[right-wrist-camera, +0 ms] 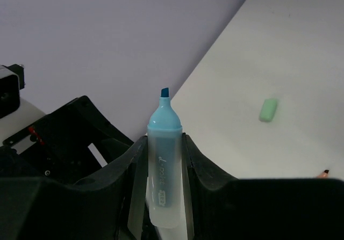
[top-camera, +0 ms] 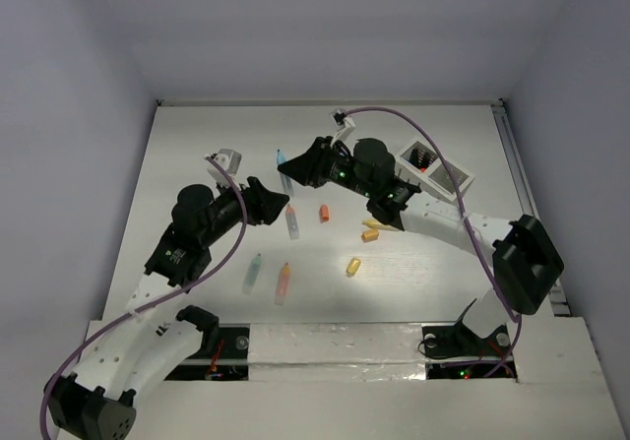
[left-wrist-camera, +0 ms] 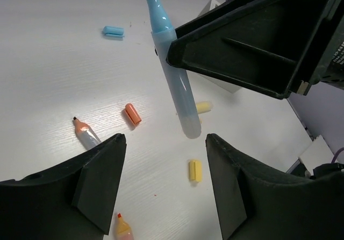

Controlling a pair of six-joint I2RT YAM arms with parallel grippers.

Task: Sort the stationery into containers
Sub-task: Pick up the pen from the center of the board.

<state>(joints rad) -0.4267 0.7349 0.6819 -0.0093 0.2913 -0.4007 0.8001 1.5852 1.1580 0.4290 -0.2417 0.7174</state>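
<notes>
On the left, our left gripper (left-wrist-camera: 164, 162) has its fingers spread with nothing between them. It hovers just under the lower end of a light blue highlighter (left-wrist-camera: 174, 81), which hangs above the gap and, as far as we can tell, does not touch either pad.

Below and around it, loose pieces lie on the table (top-camera: 197, 145): a mint highlighter (top-camera: 252, 273) and an orange-pink highlighter (top-camera: 283, 282) nearest our bases, a clear-barrelled marker (top-camera: 291, 221), an orange cap (top-camera: 324, 214), a yellow cap (top-camera: 353, 266), and a light blue cap (left-wrist-camera: 113, 31) lying well apart from its pen.

Moving right, our right gripper (top-camera: 299, 170) is clamped on the barrel of the light blue highlighter, held clear of the table with its bare tip pointing away from the fingers. Furthest right, the white box (top-camera: 455, 179) sits behind our right forearm, well apart from the pen.

We judge the step in hand to be dealing with this one highlighter, either passing it between the arms or carrying it off uncapped. If it goes in as it is, the next move calls for our right arm to swing back toward the box and line the pen up over a free compartment while our left keeps clear. If the cap belongs on first, our left must fetch it.
</notes>
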